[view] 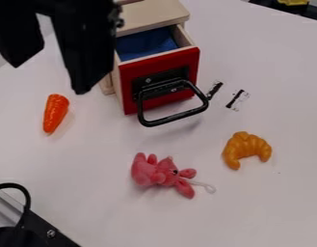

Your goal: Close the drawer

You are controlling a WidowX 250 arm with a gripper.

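In the camera view, the drawer [177,61] juts open from the cabinet [151,15] at upper centre, front facing the bottom edge, long axis running back-to-front. The gripper [48,78] hangs at upper left, pointing down, jaws wide apart.

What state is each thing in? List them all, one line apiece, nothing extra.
Drawer: open, pulled partway out, blue interior exposed.
Drawer handle: sticking out from the red front, not gripped.
Gripper: jaws apart, nothing seen between them, left of the drawer.
Carrot: lying on the table.
Pink plush toy: lying down, white loop stretched out beside it.
Croissant: lying on the table.
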